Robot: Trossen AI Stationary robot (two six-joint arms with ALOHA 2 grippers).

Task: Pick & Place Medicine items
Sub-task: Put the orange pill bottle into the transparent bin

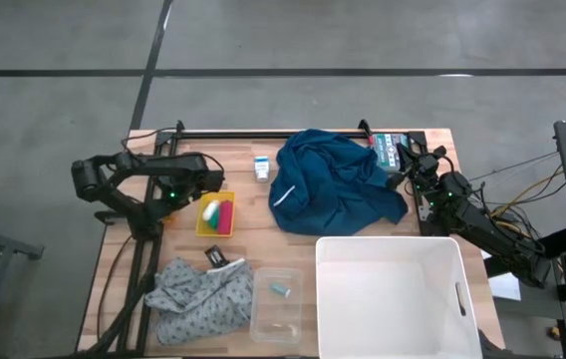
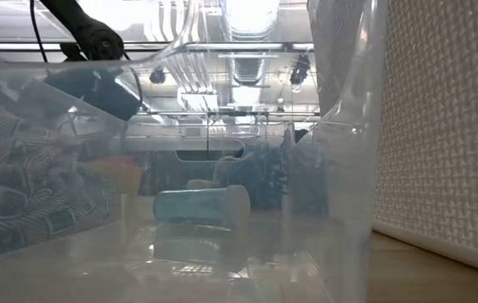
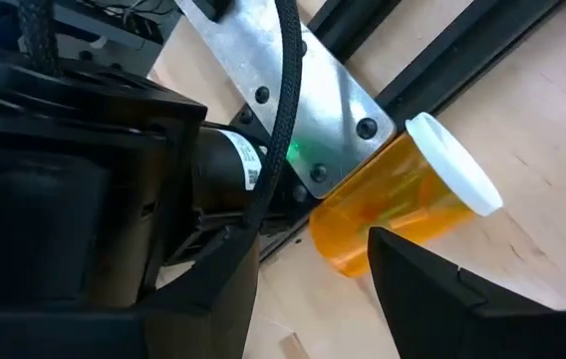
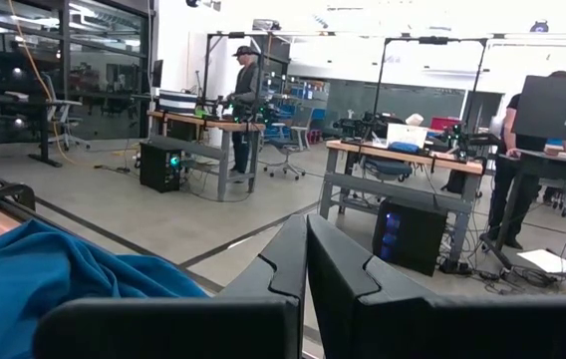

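Beside the yellow tray (image 1: 215, 215), the left gripper (image 3: 313, 259) spreads its fingers near the orange bottle (image 3: 393, 204). Beyond the blue cloth (image 1: 335, 181), the right gripper (image 4: 306, 261) is pressed together. White carton (image 1: 261, 167) lies beside that cloth.

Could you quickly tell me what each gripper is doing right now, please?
Left gripper: open beside the orange bottle, not gripping it.
Right gripper: shut and empty, at the table's back right by the blue cloth.
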